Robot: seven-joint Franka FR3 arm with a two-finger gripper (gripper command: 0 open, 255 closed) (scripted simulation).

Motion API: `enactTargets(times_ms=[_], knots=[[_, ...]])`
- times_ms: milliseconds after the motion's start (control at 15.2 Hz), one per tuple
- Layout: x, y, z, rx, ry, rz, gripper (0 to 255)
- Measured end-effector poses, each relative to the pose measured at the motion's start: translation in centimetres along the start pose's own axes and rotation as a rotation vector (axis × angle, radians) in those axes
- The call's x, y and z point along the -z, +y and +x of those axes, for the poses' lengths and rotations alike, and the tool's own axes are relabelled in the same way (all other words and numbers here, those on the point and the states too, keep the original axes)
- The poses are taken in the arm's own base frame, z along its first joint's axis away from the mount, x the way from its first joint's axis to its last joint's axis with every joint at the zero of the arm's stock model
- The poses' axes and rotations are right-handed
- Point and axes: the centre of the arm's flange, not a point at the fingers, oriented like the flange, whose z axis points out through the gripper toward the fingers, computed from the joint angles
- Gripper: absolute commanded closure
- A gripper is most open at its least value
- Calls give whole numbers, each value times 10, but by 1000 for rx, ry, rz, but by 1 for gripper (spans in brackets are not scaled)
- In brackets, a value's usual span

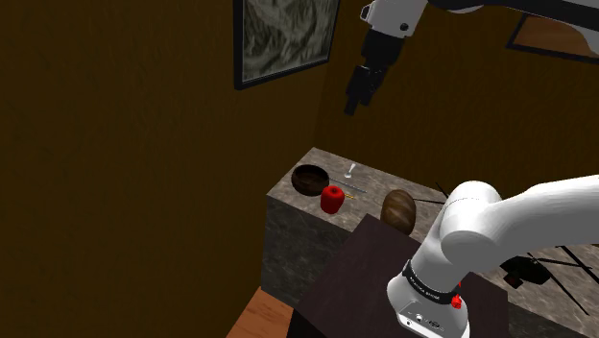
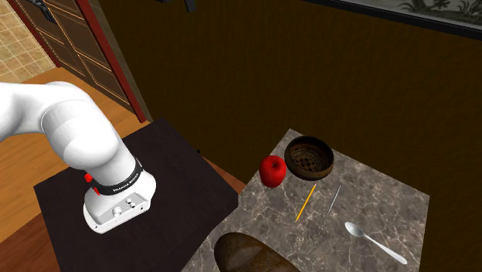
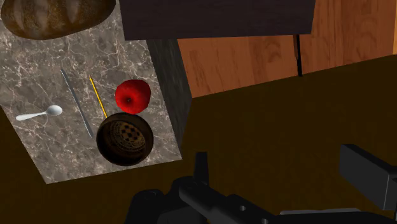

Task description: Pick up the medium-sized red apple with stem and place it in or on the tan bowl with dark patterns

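Observation:
A red apple (image 1: 332, 199) (image 2: 272, 170) (image 3: 132, 95) with a short stem stands on the marble counter (image 2: 386, 201), near its edge. Touching or almost touching it is a dark brown bowl (image 1: 309, 179) (image 2: 309, 157) (image 3: 125, 139) with a dotted pattern inside, sitting at the counter's corner. My black gripper (image 1: 353, 101) hangs high in the air in front of the brown wall, well above and beyond both. In the wrist view its fingers (image 3: 201, 168) stand apart, open, with nothing between them, and apple and bowl lie far below, off to one side.
A brown bread loaf (image 1: 399, 209) (image 2: 247, 255) (image 3: 57, 16) lies on the counter near the dark stand (image 1: 355, 278). A white spoon (image 2: 375, 241) (image 3: 39, 114), a yellow stick (image 2: 306, 202) (image 3: 97, 97) and a thin grey rod (image 3: 76, 102) lie beside the bowl. A framed picture (image 1: 286, 38) hangs on the wall.

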Motion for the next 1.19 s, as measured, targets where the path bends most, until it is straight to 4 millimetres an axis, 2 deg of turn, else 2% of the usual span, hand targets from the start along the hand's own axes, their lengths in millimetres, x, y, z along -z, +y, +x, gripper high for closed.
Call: enactTargets(times_ms=[132,264,792,1188], knots=[[-5,3,0,-7,0,-1,0],[-23,14,6,-30,1,-3,0],[-114,60,20,-140,8,-15,0],[-176,104,25,-224,15,-25,0]])
